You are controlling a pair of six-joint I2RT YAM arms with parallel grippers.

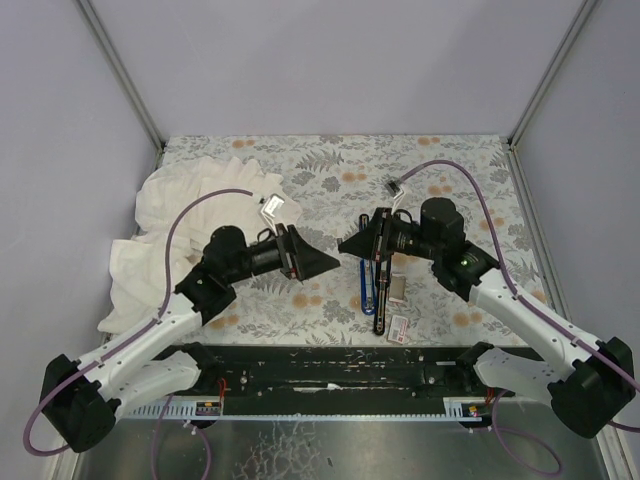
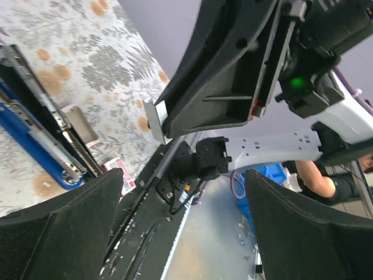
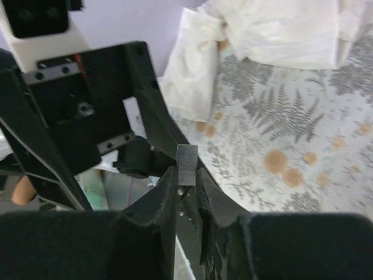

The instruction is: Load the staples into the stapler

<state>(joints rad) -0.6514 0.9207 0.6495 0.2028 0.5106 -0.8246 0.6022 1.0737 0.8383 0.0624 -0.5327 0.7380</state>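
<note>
Within the right end effector [image 3: 186, 178] stand ribbed grey staples [image 3: 187, 164].

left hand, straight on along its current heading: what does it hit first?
Probably the right hand and the staple strip pinched in it, nearly tip to tip with the left hand. Depth is unclear.

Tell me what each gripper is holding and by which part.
The right gripper pinches the staple strip by one end, the rest poking out. The left gripper is open, holding nothing.
</note>
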